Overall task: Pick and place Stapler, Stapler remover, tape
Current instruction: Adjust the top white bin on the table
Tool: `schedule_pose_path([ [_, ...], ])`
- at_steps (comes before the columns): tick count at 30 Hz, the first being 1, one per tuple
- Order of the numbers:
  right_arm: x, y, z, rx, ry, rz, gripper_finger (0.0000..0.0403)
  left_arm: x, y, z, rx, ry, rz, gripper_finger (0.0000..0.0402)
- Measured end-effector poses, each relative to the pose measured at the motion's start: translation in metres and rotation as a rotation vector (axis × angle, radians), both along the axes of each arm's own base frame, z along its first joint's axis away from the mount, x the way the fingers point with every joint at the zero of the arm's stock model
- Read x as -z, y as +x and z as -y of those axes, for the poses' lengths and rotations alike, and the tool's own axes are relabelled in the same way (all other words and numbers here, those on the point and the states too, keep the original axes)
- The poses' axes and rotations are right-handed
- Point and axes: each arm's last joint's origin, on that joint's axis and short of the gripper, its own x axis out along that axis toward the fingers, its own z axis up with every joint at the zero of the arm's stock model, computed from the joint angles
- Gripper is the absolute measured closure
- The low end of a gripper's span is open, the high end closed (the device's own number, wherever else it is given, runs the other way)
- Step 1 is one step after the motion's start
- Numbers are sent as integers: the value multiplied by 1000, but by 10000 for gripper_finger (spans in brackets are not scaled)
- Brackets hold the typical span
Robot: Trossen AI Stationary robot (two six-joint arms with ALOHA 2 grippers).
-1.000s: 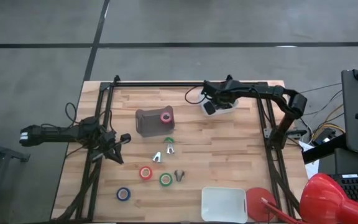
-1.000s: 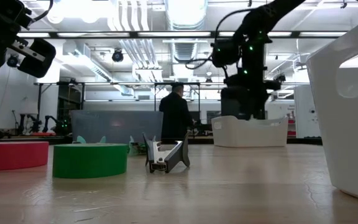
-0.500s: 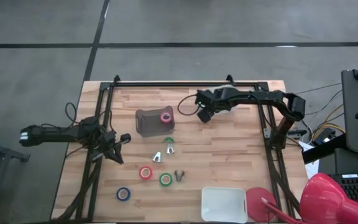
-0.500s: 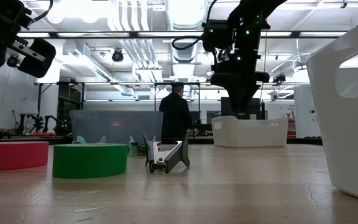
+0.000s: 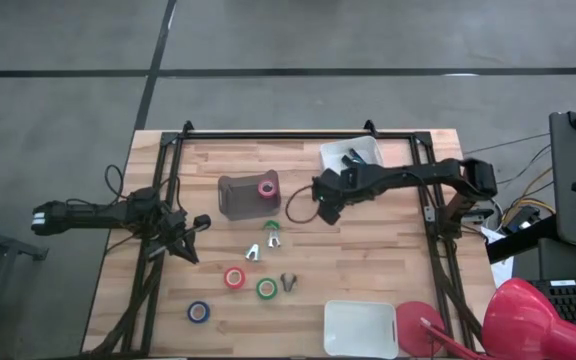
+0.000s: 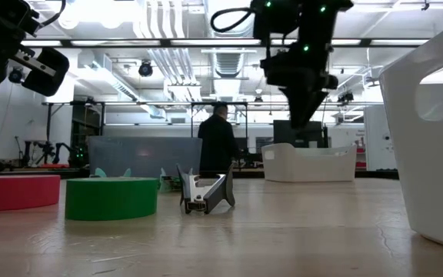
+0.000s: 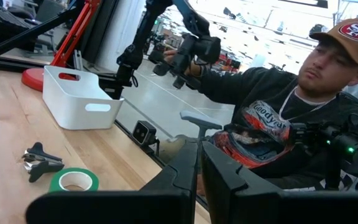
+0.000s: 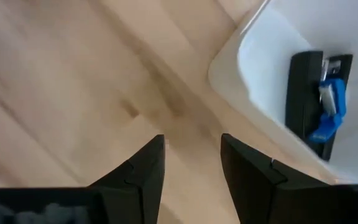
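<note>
I see stapler (image 8: 319, 102) lying in white bin (image 5: 340, 152), rigid, weighty, grab mid-body | tape rolls (image 5: 235, 277) on desk (image 5: 368, 260), light, slick, pinch wall | right gripper (image 5: 329, 207) jaws open, empty | left gripper (image 5: 193, 232) parked desk-edge, jaws nearly closed

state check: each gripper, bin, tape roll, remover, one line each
Left gripper: shut, empty, parked at the table's left edge.
Right gripper: open, empty, mid-table.
Far white bin: holds a stapler.
Near white bin: empty.
Pink tape: in the grey bin.
Red tape, green tape, blue tape: flat on the table.
</note>
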Motion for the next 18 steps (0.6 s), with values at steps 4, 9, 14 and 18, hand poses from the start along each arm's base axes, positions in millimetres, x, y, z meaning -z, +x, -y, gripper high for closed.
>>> schedule_pose_path([
  [4,0,-9,-24,-16,36,-70,244,0,0,0,0,0,0,378],
  [9,-2,-18,-59,-28,38,-102,241,0,0,0,0,0,1,378],
  [14,-5,-23,-90,-50,32,-63,248,0,0,0,0,0,1,378],
  [18,-5,-27,-107,-70,30,-46,255,0,0,0,0,0,1,378],
])
